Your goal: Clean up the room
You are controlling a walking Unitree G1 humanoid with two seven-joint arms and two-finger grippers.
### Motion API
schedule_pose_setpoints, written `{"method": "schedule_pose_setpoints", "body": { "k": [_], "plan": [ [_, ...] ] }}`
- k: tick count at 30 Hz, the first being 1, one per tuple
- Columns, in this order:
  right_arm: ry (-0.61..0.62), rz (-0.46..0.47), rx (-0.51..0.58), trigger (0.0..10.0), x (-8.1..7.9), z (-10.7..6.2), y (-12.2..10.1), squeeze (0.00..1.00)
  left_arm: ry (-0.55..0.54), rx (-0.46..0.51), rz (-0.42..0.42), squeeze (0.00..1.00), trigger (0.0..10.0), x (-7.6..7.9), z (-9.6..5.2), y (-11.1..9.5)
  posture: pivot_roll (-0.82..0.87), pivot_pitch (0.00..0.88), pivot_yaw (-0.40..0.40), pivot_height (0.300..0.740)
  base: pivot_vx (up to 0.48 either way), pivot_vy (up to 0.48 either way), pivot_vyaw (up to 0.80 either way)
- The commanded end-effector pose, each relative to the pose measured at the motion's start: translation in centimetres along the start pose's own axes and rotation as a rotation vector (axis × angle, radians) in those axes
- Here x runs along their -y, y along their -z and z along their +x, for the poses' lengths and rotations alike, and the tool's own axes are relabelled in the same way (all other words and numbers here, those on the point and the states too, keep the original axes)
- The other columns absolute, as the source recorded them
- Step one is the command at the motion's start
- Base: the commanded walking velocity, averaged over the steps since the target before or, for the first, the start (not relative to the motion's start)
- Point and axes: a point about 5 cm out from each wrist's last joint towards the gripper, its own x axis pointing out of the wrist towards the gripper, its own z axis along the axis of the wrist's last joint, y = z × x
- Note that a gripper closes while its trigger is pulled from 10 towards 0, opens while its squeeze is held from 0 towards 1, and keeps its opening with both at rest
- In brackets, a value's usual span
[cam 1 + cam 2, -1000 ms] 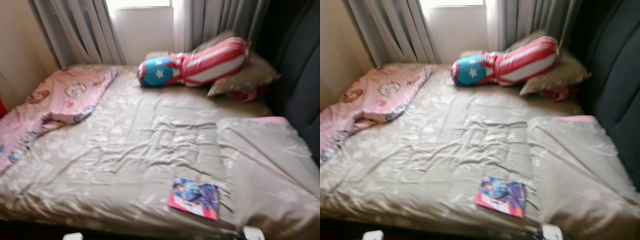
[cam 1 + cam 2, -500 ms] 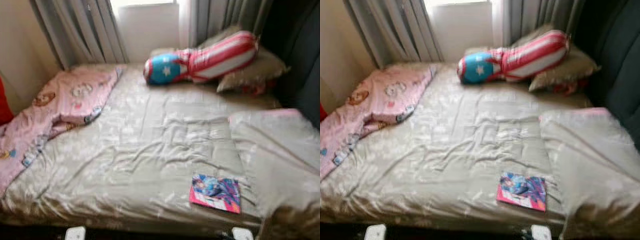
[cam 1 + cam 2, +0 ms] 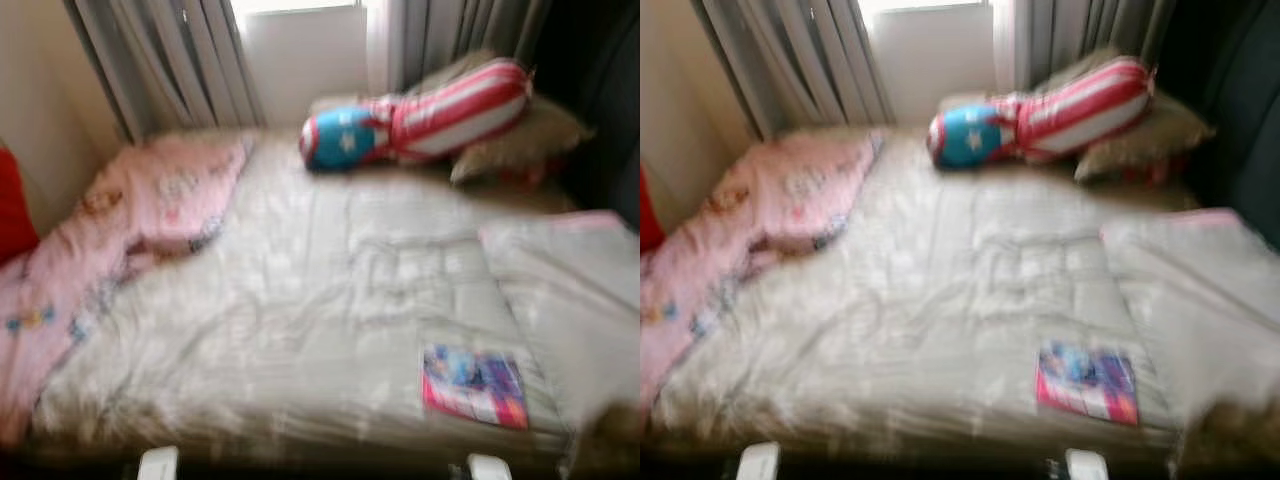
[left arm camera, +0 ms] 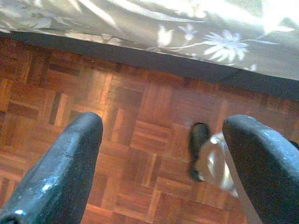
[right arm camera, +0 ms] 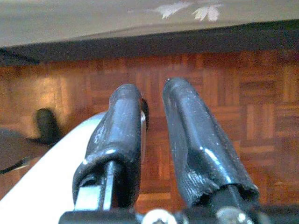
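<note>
Rumpled satin bedspread (image 3: pixel 330 300) ahead of you carries a flat glossy book (image 3: pixel 474 385) near its front edge, while below it over parquet floor (image 4: pixel 140 135) your left gripper (image 4: pixel 163 154) hangs spread wide and right gripper (image 5: pixel 152 121) nearly pinched together.

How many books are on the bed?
1. The book lies flat near the bed's front edge, toward the robot's right. Others could be hidden under the pink blanket.
</note>
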Motion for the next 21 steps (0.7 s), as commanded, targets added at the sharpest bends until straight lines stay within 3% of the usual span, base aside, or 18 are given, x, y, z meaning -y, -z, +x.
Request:
{"method": "schedule_pose_setpoints", "body": {
  "k": [1, 10, 16, 21],
  "plan": [
    [-0.029, -0.001, 0.013, 10.0, -1.14, 0.19, -0.52, 0.00, -0.019, -0.008, 0.002, 0.00, 10.0, -0.53, -0.10, 0.20, -0.05, 0.000, 0.036, 0.740, 0.000, 0.334, 0.00],
    [-0.045, -0.034, 0.014, 10.0, -1.16, 0.20, -0.62, 0.00, -0.019, -0.010, 0.004, 0.00, 10.0, -0.47, -0.11, 0.28, -0.05, 0.000, 0.029, 0.740, 0.000, 0.399, 0.00],
    [-0.040, -0.026, 0.020, 10.0, -1.04, 0.19, -0.66, 0.00, -0.013, -0.013, 0.006, 0.00, 10.0, -0.22, -0.09, 0.37, -0.06, 0.000, 0.032, 0.740, 0.000, 0.393, 0.78],
    [-0.039, -0.022, 0.018, 10.0, -1.08, 0.20, -0.66, 0.00, -0.009, -0.013, 0.010, 0.00, 10.0, -0.15, -0.07, 0.32, -0.06, 0.000, 0.033, 0.740, 0.000, 0.389, 0.00]
  ]
}}
